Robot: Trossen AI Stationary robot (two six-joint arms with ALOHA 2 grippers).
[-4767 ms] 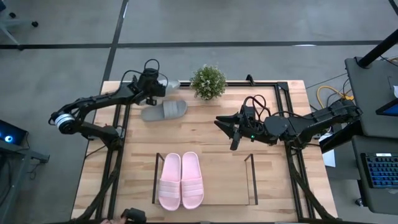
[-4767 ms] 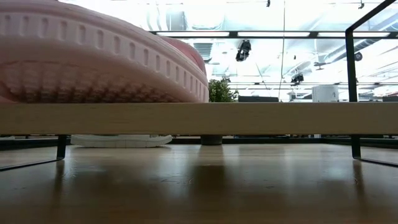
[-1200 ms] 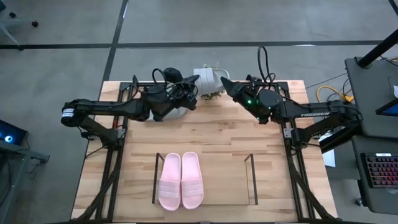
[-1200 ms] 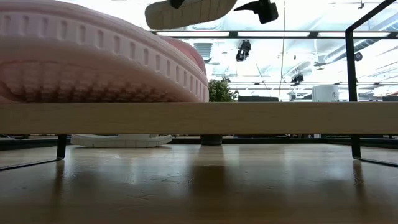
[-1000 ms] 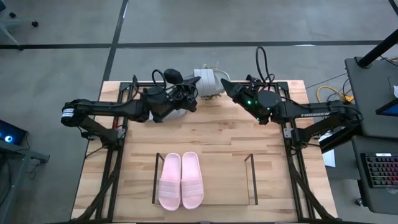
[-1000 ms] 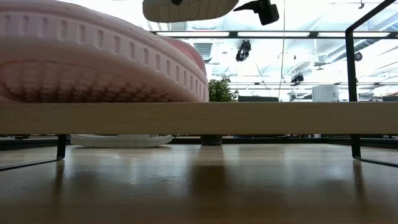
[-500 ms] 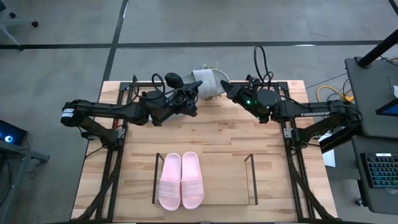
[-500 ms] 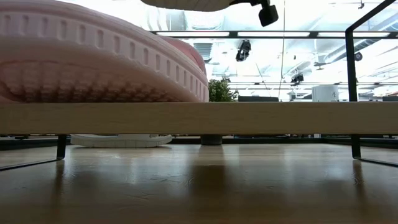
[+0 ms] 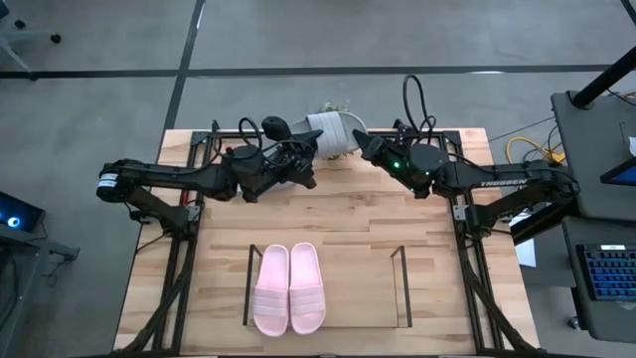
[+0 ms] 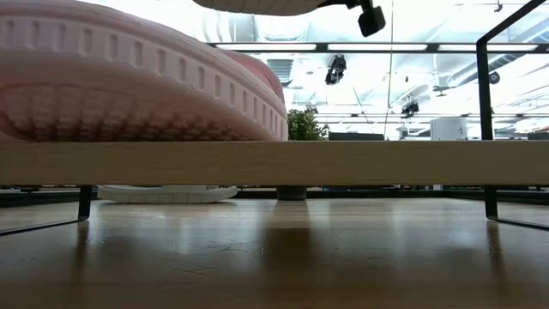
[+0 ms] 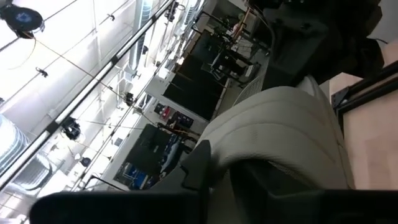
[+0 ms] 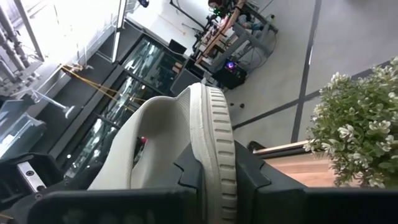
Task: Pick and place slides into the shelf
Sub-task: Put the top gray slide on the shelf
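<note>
A grey slide [image 9: 336, 131] hangs high over the table's far edge, between my left gripper [image 9: 310, 151] and my right gripper [image 9: 364, 145]; both are shut on it. Its sole shows at the low view's top [image 10: 266, 5]. The other grey slide [image 10: 167, 195] lies sole down on the table farther back; in the high view my left arm hides it. The pink pair [image 9: 288, 288] lies side by side in the left half of the shelf [image 9: 405, 288], soles on its wood base. My left gripper has the grey slide by its end toward the table's left and comes at it level from that side. One finger [image 11: 198, 165] lies against the slide's edge beside the strap [image 11: 280, 137]; the slide hides the other. The slide is lifted clear. My right gripper pinches the sole's ribbed rim [image 12: 214, 143] between its two fingers [image 12: 189, 171], at the slide's end toward the table's right. The fingers come level from the right. The slide is roughly level in the hold, sole down, clear of the table.
A small potted plant [image 12: 357, 130] stands at the table's far edge, under the held slide. A black metal frame [image 9: 462, 199] runs along the table's sides. The shelf's right half [image 9: 363, 288] and the table's middle [image 9: 338, 214] are bare wood.
My right gripper has shut on the grey slide's right end, which my left gripper kept holding. The slide has risen far and is now held roughly level.
</note>
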